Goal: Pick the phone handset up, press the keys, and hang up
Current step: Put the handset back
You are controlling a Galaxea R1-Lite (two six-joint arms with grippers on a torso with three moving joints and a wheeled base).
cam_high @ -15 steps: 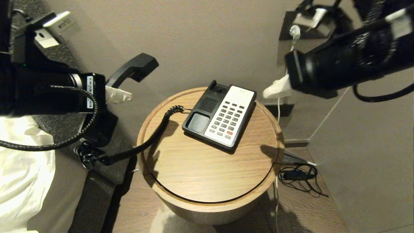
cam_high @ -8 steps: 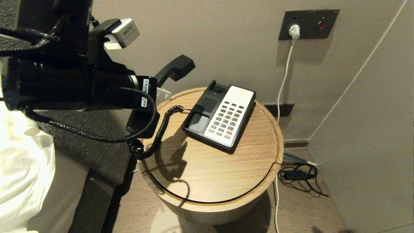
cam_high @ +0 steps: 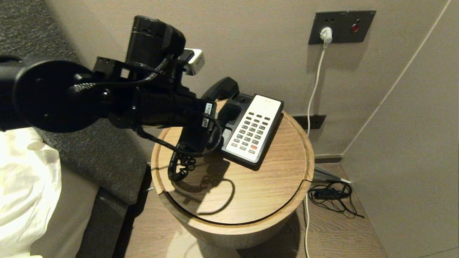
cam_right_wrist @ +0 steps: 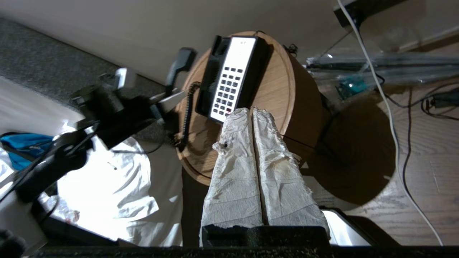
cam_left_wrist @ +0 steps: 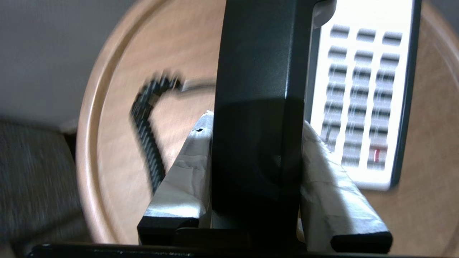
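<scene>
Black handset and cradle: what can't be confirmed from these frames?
- Head view: the left arm hides the phone base's cradle; seating of the black handset is unknown.
- Left wrist view: the handset blocks the cradle; left gripper clamps it.
- Right wrist view: right gripper far off; key labels too small.

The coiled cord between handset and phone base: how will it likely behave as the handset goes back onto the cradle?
The coiled cord looks floppy and springy; it bunches in loops on the table. It probably tugs little on the handset, clamped in the left gripper.
</scene>
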